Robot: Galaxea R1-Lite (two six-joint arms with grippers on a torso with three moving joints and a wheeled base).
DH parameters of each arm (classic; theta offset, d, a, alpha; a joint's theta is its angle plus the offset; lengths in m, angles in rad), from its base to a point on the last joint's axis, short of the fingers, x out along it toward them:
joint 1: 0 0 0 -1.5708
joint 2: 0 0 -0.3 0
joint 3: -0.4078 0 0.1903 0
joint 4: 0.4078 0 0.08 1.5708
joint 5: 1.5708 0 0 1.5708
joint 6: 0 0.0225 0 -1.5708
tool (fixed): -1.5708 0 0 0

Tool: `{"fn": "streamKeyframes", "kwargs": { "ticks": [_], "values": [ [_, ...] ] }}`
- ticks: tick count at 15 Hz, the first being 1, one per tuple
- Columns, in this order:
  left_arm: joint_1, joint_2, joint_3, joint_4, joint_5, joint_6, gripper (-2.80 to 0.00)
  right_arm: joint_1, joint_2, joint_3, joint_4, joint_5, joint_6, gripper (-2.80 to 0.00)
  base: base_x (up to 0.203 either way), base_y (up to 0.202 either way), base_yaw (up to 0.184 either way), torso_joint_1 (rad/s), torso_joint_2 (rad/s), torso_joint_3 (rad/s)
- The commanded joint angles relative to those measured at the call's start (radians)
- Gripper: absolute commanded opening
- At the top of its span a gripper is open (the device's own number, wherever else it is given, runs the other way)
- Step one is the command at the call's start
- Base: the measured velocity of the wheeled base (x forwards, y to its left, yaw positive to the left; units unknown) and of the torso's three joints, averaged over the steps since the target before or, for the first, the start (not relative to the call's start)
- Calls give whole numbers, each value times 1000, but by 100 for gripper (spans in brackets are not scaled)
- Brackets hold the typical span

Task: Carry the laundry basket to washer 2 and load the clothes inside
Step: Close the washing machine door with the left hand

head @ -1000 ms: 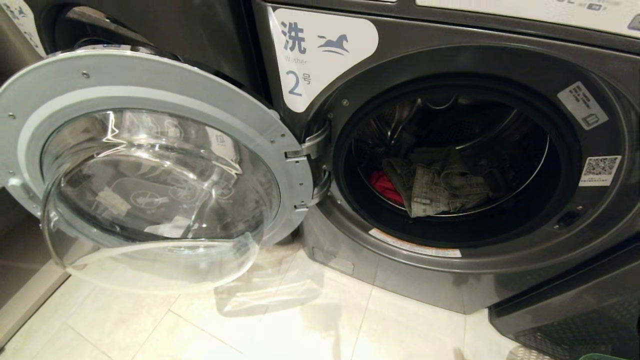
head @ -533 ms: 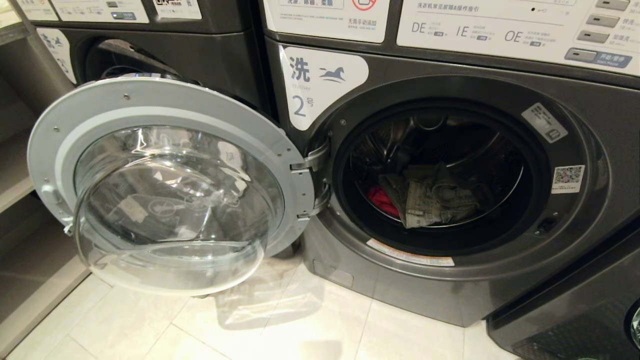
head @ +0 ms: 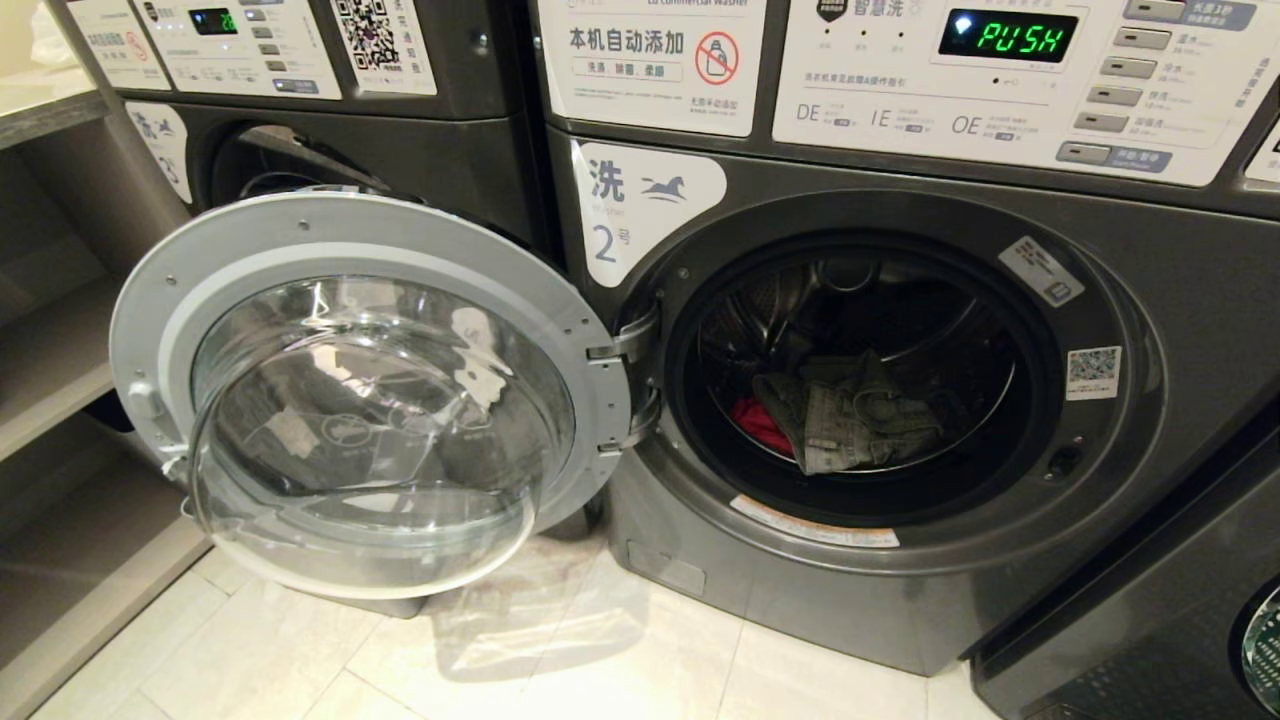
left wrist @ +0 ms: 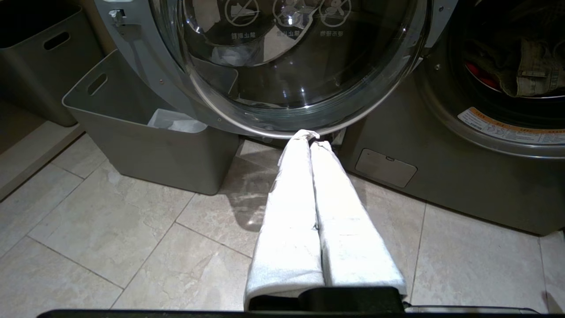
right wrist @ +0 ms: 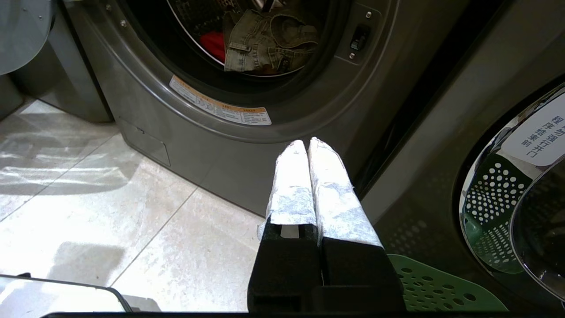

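Washer 2: you had it dead ahead in the head view, display reading "PUSH", label with horse logo and "2" at upper left of the opening.
Door: swung fully open to the robot's left, glass bowl facing out, hinged beside the drum.
Grey bin: on the floor below the open door, white bag inside.
Laundry basket: only a green perforated edge showed in your right wrist view, on the floor low by the neighbouring washer on the right.
Clothes: grey-green denim garment in the drum, pink-red piece just left of it, touching.
Left gripper: your fingers were together, holding nothing, low before the door rim.
Right gripper: fingers together, empty, below the washer opening.
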Motion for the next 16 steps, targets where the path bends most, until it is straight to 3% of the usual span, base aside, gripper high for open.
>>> {"fn": "streamKeyframes", "kwargs": {
  "ticks": [1,9,16],
  "values": [
    [0,0,0,-1,0,-1,-280,0,2,0,0,0,-2,-280,0,0,0,7,-2,54],
    [0,0,0,-1,0,1,-280,0,2,0,0,2,-3,-280,0,0,0,0,0,0],
    [0,0,0,-1,1,-3,-280,0,2,0,1,2,-2,-280,-1,6,-152,3,1,3]
  ]
}}
